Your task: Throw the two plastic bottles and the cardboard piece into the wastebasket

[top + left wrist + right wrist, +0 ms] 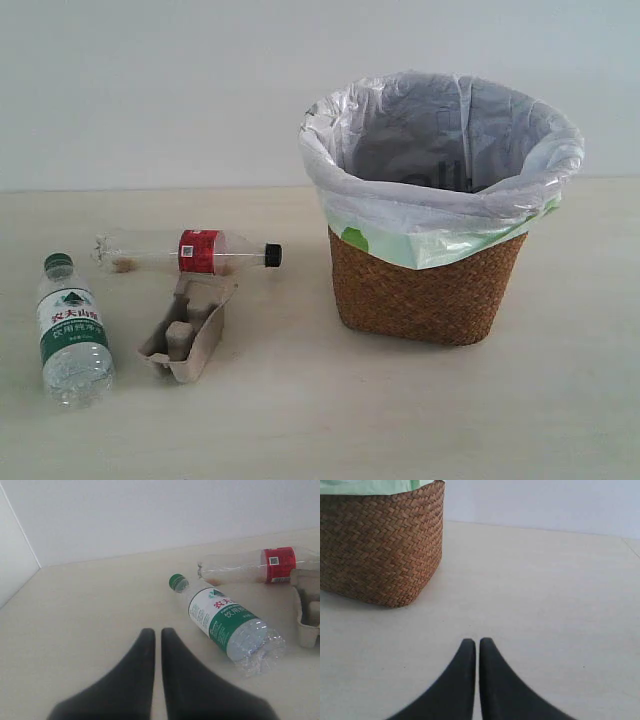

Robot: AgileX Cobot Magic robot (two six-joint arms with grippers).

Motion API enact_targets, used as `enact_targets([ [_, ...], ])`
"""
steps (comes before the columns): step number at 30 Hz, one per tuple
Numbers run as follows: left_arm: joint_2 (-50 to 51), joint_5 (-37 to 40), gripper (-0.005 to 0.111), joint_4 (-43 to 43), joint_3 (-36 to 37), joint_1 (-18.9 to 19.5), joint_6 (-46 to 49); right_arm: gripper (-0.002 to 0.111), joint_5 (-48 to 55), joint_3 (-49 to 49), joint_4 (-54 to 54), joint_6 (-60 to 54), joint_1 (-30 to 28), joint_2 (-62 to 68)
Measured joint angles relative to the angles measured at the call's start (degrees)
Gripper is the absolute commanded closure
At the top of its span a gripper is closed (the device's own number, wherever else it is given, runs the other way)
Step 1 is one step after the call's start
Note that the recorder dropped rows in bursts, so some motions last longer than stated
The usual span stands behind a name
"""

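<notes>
The stubby green-label bottle (72, 335) lies on the table at the far left, cap pointing away; it shows too in the left wrist view (227, 622). Behind it the slimmer red-label bottle (190, 251) (255, 566) lies sideways with its black cap toward the basket. The grey-brown cardboard piece (188, 328) (309, 620) rests in front of the red-label bottle, to the right of the green-label one. The wicker wastebasket (430, 285) (380, 545) with its white liner stands to the right. My left gripper (157, 631) is shut and empty, short of the green bottle. My right gripper (477, 641) is shut and empty, apart from the basket. Neither gripper shows in the exterior view.
A pale wall (150, 90) closes off the back of the light table (300, 420). In the left wrist view a side wall (12, 565) meets the table at its corner.
</notes>
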Motion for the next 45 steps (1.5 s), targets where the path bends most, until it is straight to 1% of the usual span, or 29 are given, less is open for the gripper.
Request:
enact_targets([
  [16, 0.0, 0.0, 0.103, 0.0, 0.0, 0.0, 0.0, 0.108, 0.0, 0.0, 0.0, 0.0, 0.0, 0.0],
  [19, 0.0, -1.8, 0.103, 2.0, 0.0, 0.0, 3.0, 0.108, 0.0, 0.0, 0.0, 0.0, 0.0, 0.0],
  [21, 0.0, -5.4, 0.103, 0.3, 0.0, 0.0, 2.9, 0.108, 0.0, 0.0, 0.0, 0.0, 0.0, 0.0],
  [23, 0.0, -8.8, 0.103, -4.3, 0.0, 0.0, 1.3, 0.108, 0.0, 0.0, 0.0, 0.0, 0.0, 0.0],
  [24, 0.0, -13.1, 0.103, -8.7, 0.0, 0.0, -0.1, 0.108, 0.0, 0.0, 0.0, 0.0, 0.0, 0.0],
  [27, 0.0, -20.7, 0.103, -15.1, 0.0, 0.0, -4.1, 0.108, 0.0, 0.0, 0.0, 0.0, 0.0, 0.0],
  [30, 0.0, -29.4, 0.103, -18.4, 0.0, 0.0, -10.9, 0.108, 0.0, 0.0, 0.0, 0.0, 0.0, 0.0],
  [33, 0.0, -38.0, 0.103, -18.6, 0.0, 0.0, -19.4, 0.108, 0.0, 0.0, 0.0, 0.0, 0.0, 0.0],
  [34, 0.0, -39.5, 0.103, -18.1, -1.1, 0.0, -24.2, 0.108, 0.0, 0.0, 0.0, 0.0, 0.0, 0.0],
  [37, 1.4, -38.8, 0.103, -14.6, -5.9, 0.0, -27.1, 0.108, 0.0, 0.0, 0.0, 0.0, 0.0, 0.0],
  [41, 7.7, -32.0, 0.103, -10.1, -16.0, 0.0, -28.0, 0.108, 0.0, 0.0, 0.0, 0.0, 0.0, 0.0],
  [43, 11.9, -29.0, 0.097, -9.6, -21.8, 0.0, -28.1, 0.108, 0.0, 0.0, 0.0, 0.0, 0.0, 0.0],
  [45, 17.2, -26.2, 0.083, -8.7, -27.4, 0.0, -27.8, 0.108, 0.0, 0.0, 0.0, 0.0, 0.0, 0.0],
])
